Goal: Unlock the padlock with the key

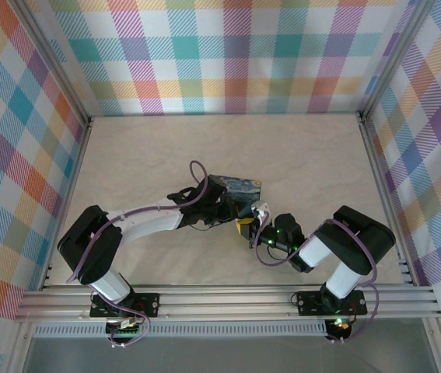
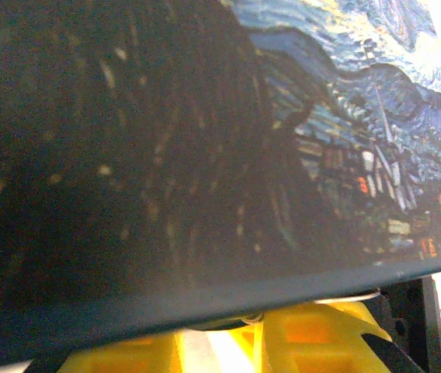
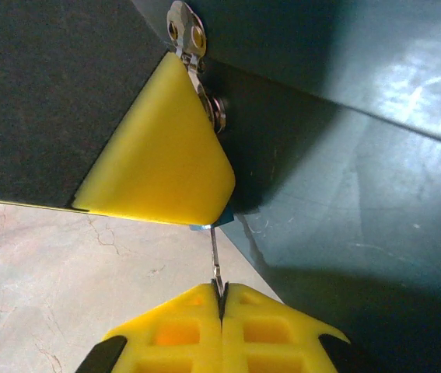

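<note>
In the right wrist view my right gripper (image 3: pixel 222 299) is shut on the key (image 3: pixel 216 264), a thin pale metal blade standing up from the fingertips. The key's tip meets a sliver of the blue padlock (image 3: pixel 207 226). The rest of the padlock is hidden behind one yellow finger (image 3: pixel 158 155) of my left gripper (image 2: pixel 232 338), which is closed around it against the box's front. From above, both grippers, left (image 1: pixel 242 225) and right (image 1: pixel 260 225), meet at the near side of the box.
The dark-blue starry-night box (image 1: pixel 236 189) stands mid-table, close in front of both wrist cameras. Its metal hasp (image 3: pixel 186 31) sits above the left finger. Pale tabletop (image 3: pixel 64 272) lies to the left of the key. Checkered walls (image 1: pixel 228 54) enclose the table.
</note>
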`<state>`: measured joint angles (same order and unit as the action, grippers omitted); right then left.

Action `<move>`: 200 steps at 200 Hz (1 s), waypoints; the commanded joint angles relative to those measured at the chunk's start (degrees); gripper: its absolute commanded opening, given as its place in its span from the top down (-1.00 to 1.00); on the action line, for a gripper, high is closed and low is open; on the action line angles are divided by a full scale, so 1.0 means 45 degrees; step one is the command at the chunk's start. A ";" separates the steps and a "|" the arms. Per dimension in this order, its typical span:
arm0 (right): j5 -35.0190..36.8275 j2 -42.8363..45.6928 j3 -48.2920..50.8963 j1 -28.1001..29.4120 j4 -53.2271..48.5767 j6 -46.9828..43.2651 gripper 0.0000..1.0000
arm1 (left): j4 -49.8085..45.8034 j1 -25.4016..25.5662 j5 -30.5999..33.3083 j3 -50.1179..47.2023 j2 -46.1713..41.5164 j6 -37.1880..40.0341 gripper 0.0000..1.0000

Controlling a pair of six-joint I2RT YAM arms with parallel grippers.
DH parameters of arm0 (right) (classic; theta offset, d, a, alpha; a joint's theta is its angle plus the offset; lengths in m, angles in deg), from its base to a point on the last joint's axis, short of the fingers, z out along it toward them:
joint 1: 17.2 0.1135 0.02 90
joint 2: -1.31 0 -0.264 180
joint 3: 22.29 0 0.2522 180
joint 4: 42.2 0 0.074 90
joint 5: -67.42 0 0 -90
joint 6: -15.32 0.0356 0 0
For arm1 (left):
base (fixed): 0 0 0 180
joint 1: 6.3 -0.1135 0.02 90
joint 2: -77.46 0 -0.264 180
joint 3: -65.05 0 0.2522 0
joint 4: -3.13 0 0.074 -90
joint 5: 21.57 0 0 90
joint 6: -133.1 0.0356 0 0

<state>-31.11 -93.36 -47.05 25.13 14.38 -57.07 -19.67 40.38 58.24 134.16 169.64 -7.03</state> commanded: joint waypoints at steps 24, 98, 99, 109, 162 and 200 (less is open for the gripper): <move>-0.0047 0.0938 -0.0525 -0.0284 0.0397 -0.0514 1.00 | -0.0023 0.0079 -0.0567 0.0045 0.0179 0.0048 0.58; -0.0118 0.0497 -0.0686 -0.0495 0.0266 -0.0687 1.00 | 0.0055 0.0090 -0.0669 0.0024 0.0057 0.0041 0.59; -0.0136 0.0485 -0.0692 -0.0497 0.0266 -0.0679 1.00 | 0.0055 0.0084 -0.0676 0.0024 0.0050 0.0034 0.59; -0.0291 0.0382 -0.0793 -0.0500 0.0266 -0.0633 1.00 | 0.0085 0.0080 -0.0678 0.0007 0.0042 0.0007 0.59; -0.0812 -0.0132 -0.0933 -0.0504 0.0863 -0.0201 1.00 | 0.0197 0.0077 -0.0664 -0.0015 0.0157 -0.0032 0.59; -0.1094 0.0049 -0.0937 -0.0500 0.1027 0.0013 1.00 | 0.0233 0.0077 -0.0576 -0.0086 0.0281 -0.0013 0.59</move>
<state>-34.28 -93.76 -48.87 23.20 12.11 -58.19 -19.43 40.05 59.09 134.16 169.75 -7.03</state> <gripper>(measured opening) 0.051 0.220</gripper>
